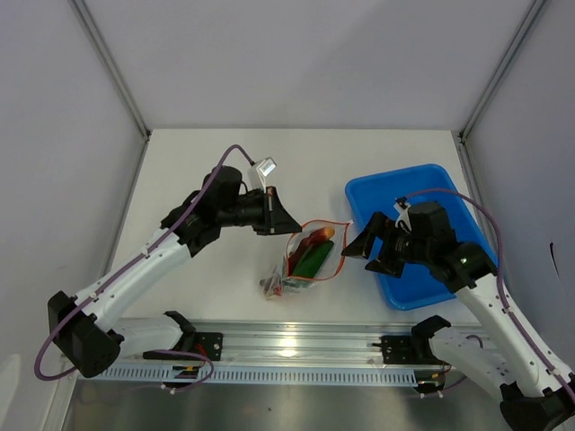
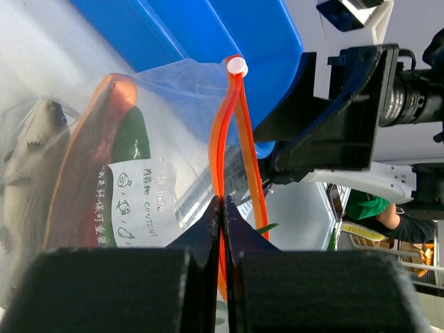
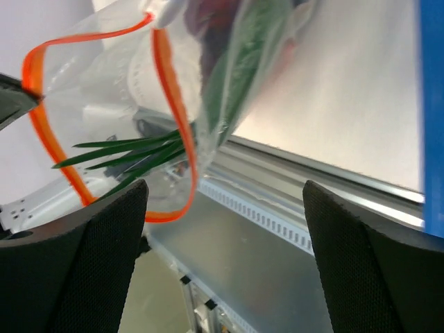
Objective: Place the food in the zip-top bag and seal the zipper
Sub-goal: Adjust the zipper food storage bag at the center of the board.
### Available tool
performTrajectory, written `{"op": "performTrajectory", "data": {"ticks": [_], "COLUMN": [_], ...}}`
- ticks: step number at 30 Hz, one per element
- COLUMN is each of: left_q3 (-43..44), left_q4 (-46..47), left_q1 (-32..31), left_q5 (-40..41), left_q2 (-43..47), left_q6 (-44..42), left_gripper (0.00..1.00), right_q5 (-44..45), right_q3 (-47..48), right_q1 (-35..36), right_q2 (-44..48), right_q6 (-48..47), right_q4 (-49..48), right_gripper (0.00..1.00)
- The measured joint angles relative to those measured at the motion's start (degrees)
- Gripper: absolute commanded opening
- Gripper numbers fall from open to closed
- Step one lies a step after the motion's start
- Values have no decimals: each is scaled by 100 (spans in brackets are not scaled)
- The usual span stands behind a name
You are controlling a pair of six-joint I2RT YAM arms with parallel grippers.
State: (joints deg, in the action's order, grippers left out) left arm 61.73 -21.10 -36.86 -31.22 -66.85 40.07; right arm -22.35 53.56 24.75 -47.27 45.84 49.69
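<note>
At the front middle of the white table (image 1: 207, 180), just beyond the ribbed aluminium rail (image 1: 296, 341), 1 crinkly clear plastic zip-top bag (image 1: 310, 269) sits between the 2 grippers. White tabletop shows on the far side and to the left of the bag. On its right, 1 rectangular blue plastic tray (image 1: 449, 184) lies just beside it and reaches close to the table's right edge. Grey walls close the table on 3 sides.

The left gripper (image 2: 222, 208) has its 2 black fingers pressed together on the thin orange-red zipper strip (image 2: 220, 139). A small white slider (image 2: 237, 66) sits at the end of the strip farther from those fingers. The right gripper (image 3: 223, 191) stands with its jaws spread wide and nothing between the pads. It is just beside the bag's tray-side edge and over the tray's left rim, so it stands between bag and tray.

The mouth is unsealed, with the strip bowed into an open loop. Inside the bag are 1 dark green toy cucumber (image 1: 313, 260) and 1 long orange-red toy piece (image 2: 94, 159) lying against it. There is also 1 pale grey fish-shaped toy (image 2: 28, 173) and a bunch of thin green onion stalks (image 3: 125, 156) whose tips lie across the open mouth. How many stalks there are I cannot tell. 1 white printed label (image 2: 135, 201) shows on the bag's wall
</note>
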Motion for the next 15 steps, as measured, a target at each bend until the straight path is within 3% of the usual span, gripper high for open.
{"op": "performTrajectory", "data": {"ticks": [3, 6, 9, 11, 12, 15], "left_q3": [0, 0, 0, 0, 0, 0], "left_q4": [0, 0, 0, 0, 0, 0], "left_q1": [0, 0, 0, 0, 0, 0], "left_q5": [2, 2, 2, 2, 2, 2], "left_q2": [-20, -20, -20, -20, -20, -20], "left_q6": [2, 2, 2, 2, 2, 0], "left_gripper": [1, 0, 1, 0, 1, 0], "right_q5": [79, 214, 459, 658, 723, 894], "right_q3": [-157, -365, -407, -407, -409, -461], "right_q1": [444, 883, 1379, 1696, 1799, 2055], "right_q2": [4, -81, -356, -540, -605, -789], "right_q6": [444, 848, 1119, 1259, 1331, 1453], "right_q4": [-433, -813, -1027, -1169, -1224, -1471], "right_gripper": [85, 84, 76, 65, 45, 0]}}
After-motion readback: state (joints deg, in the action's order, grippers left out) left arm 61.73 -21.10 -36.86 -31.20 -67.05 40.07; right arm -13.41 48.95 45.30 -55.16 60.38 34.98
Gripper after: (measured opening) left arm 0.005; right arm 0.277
